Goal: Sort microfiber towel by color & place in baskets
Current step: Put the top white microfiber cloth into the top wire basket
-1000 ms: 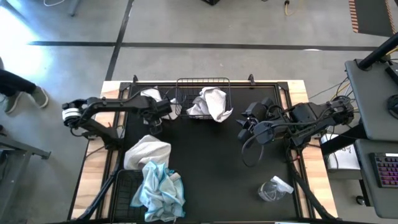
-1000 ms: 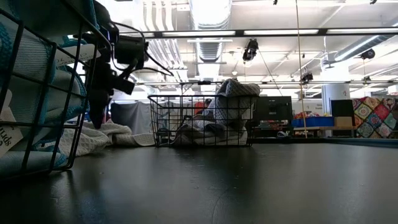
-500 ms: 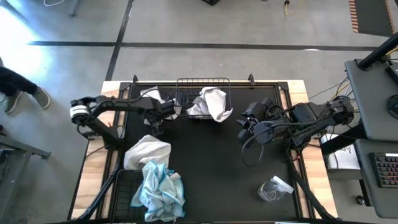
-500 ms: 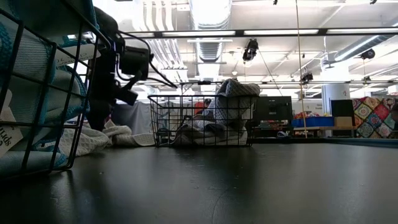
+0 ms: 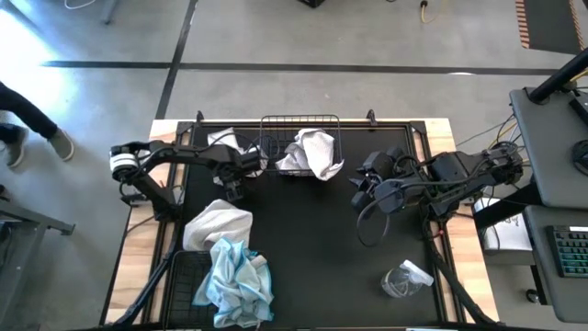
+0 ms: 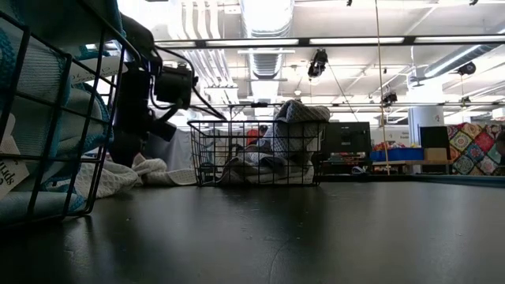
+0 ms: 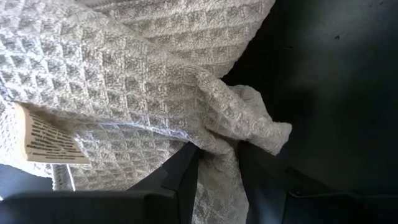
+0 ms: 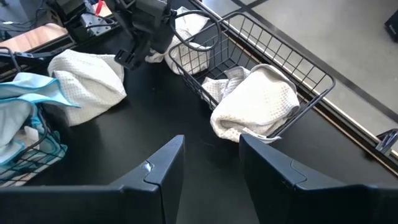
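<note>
A white waffle-weave microfiber towel (image 5: 218, 223) lies bunched on the black mat beside the near-left basket (image 5: 184, 285), which holds light blue towels (image 5: 236, 276). A second white towel (image 5: 223, 142) lies at the mat's far left. My left gripper stands over this towel's near edge and is shut on it. The far basket (image 5: 299, 124) holds another white towel (image 5: 313, 152) that hangs over its near rim. My right gripper (image 8: 211, 165) waits open at the mat's right side (image 5: 367, 181). My left gripper pinches a raised fold (image 7: 216, 142) at the near edge of the second white towel between its two fingers (image 7: 186, 174), coming from above and pointing down. The cloth is bunched between the fingers. The rest of the towel (image 7: 112, 81) lies slack on the mat, its label (image 7: 45, 134) showing.
A small clear plastic wrapper (image 5: 405, 279) lies on the mat's near right. The far basket's left wall (image 8: 186, 62) is close to my left gripper. Bare mat (image 5: 312, 248) stretches across the middle. A person's legs (image 5: 28, 119) show on the floor at the left.
My left arm has reached a little farther toward the table's right, and its gripper has come down onto the far-left white towel's near edge. The towels and baskets have stayed where they were.
</note>
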Motion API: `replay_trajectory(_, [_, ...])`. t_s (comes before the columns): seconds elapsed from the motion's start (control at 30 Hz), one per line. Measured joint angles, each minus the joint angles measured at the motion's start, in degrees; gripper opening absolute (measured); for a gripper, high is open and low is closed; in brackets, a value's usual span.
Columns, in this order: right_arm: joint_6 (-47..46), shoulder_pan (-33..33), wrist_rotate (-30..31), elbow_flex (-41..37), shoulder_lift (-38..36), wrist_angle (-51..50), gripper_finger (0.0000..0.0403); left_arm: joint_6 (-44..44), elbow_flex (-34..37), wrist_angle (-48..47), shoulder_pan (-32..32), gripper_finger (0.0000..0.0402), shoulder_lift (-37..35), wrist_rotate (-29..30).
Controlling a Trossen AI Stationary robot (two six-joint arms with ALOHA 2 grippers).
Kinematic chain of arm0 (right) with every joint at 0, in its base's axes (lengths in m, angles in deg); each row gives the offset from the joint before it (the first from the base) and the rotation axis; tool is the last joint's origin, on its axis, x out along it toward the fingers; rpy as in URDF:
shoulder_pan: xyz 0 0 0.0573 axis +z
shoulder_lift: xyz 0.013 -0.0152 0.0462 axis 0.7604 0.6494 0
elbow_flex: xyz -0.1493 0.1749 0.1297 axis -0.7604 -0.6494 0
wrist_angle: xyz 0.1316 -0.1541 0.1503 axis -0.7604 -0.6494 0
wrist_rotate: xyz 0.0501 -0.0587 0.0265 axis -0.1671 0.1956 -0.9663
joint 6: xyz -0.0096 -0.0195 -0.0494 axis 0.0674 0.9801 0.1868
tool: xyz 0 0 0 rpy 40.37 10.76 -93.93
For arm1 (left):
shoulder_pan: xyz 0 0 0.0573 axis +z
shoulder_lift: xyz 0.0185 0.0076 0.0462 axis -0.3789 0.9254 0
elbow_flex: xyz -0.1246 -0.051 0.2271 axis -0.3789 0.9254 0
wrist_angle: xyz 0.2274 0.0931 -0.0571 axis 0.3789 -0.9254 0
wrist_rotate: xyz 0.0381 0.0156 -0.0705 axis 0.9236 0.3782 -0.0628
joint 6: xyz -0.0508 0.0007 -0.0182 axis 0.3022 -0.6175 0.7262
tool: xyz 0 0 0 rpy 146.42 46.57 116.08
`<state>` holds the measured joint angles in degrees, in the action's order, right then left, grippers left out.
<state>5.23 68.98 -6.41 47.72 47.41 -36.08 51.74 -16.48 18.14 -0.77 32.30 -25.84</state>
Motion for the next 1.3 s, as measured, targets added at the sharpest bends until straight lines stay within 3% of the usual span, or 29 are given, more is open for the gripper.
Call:
replay_trajectory(0.4, [0.0, 0.0, 0.0, 0.0, 0.0, -0.1, 0.0146, 1.9, -0.1, 0.0, 0.0, 0.0101, 0.8, 0.1])
replay_trajectory(0.97, [0.0, 0.0, 0.0, 0.0, 0.0, -0.9, 0.0146, 1.5, 0.0, 0.1, 0.0, 0.0005, 0.7, -0.2])
replay_trajectory(1.3, [0.0, 0.0, 0.0, 0.0, 0.0, -0.9, 0.0146, 3.2, 0.0, -0.8, 0.0, 0.0003, 0.7, -0.2])
